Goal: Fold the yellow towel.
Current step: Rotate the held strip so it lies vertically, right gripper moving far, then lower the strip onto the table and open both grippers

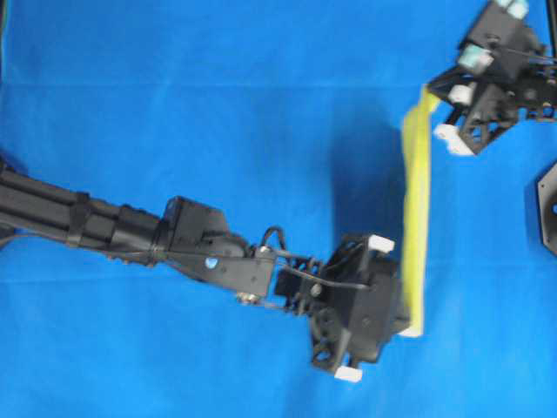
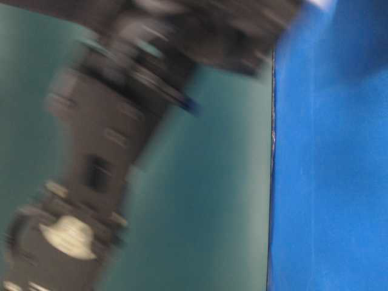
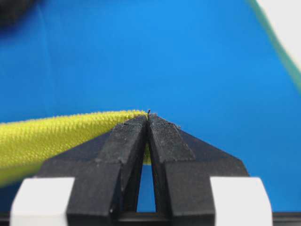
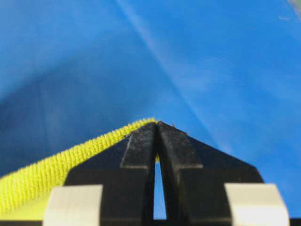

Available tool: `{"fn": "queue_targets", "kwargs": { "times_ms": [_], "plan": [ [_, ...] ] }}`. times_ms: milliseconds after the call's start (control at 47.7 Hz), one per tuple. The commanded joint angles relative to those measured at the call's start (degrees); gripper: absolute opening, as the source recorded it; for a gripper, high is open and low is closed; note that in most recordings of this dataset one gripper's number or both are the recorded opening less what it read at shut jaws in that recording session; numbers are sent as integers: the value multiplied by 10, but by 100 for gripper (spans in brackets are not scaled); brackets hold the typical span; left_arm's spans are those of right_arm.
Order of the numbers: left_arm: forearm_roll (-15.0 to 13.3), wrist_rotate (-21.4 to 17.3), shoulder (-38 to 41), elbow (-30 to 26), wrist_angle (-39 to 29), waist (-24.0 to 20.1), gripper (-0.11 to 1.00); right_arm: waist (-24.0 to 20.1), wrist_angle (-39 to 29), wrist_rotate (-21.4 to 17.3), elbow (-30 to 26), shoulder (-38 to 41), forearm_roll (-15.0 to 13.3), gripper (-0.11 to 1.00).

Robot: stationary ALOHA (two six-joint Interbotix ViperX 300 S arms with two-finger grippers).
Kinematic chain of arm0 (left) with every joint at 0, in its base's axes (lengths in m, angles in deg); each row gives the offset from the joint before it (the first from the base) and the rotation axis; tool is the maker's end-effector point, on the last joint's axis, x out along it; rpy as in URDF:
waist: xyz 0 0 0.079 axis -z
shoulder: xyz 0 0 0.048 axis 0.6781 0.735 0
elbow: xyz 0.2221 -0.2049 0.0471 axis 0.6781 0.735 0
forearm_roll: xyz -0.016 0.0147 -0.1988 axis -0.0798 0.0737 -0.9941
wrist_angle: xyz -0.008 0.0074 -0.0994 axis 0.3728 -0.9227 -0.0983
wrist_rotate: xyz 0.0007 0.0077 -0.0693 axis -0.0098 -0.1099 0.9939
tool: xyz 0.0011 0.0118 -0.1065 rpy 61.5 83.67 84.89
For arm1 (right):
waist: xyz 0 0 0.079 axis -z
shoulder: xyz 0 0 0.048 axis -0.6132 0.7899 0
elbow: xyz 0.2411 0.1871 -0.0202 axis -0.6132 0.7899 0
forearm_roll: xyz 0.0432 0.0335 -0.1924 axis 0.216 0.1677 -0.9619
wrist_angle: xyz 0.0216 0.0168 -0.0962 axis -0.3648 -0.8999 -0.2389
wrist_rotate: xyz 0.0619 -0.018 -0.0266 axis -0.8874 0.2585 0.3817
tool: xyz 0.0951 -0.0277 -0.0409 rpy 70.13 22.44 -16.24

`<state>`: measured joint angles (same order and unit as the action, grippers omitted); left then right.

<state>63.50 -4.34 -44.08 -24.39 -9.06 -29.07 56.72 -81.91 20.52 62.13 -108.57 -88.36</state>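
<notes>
Towel: yellow towel (image 1: 417, 213) stretched edge-on, right of centre, above blue surface (image 1: 218, 104).
Left claw (image 3: 148, 117): clamped on lower corner.
Right claw (image 4: 158, 125): clamped on upper corner.
Table-level view: blurred arm (image 2: 115, 139) blocking.

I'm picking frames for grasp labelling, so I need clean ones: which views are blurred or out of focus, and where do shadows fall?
Table-level view: heavily blurred, only a dark arm smear over teal and blue, unusable. Overhead view: grippers and towel motion-blurred, only the still background sharp; the yellow towel casts a dark shadow on the blue cloth to its left. Left wrist view: left gripper fingertips and hem crisp, foreground softer. Right wrist view: right gripper sharp, background soft, with a dim shadow at left.
</notes>
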Motion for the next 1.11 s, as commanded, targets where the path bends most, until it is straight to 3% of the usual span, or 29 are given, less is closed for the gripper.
{"fn": "queue_targets", "kwargs": {
  "times_ms": [0, 168, 293, 461, 859, 943, 1089],
  "plan": [
    [-3, 33, -47, 42, 4, 7, 4, 8, 51, 1, -25, 50, -3, 1],
    [-2, 118, -86, 140, 11, 13, 4, 0, 118, 1, -85, 154, -5, 1],
    [-2, 151, -107, 198, 33, 21, 4, -12, 122, 4, -133, 207, -9, 1],
    [-2, 161, -120, 234, 63, 25, 4, -18, 123, 4, -169, 244, -19, 1],
    [-3, 160, -105, 231, 84, 12, 7, -27, 126, 5, -168, 250, -24, 1],
    [-3, 160, -106, 233, 82, 11, 18, -27, 127, 6, -168, 250, -24, 1],
    [-2, 156, -110, 236, 71, 9, 56, -28, 132, 7, -168, 250, -24, 5]
  ]
}}
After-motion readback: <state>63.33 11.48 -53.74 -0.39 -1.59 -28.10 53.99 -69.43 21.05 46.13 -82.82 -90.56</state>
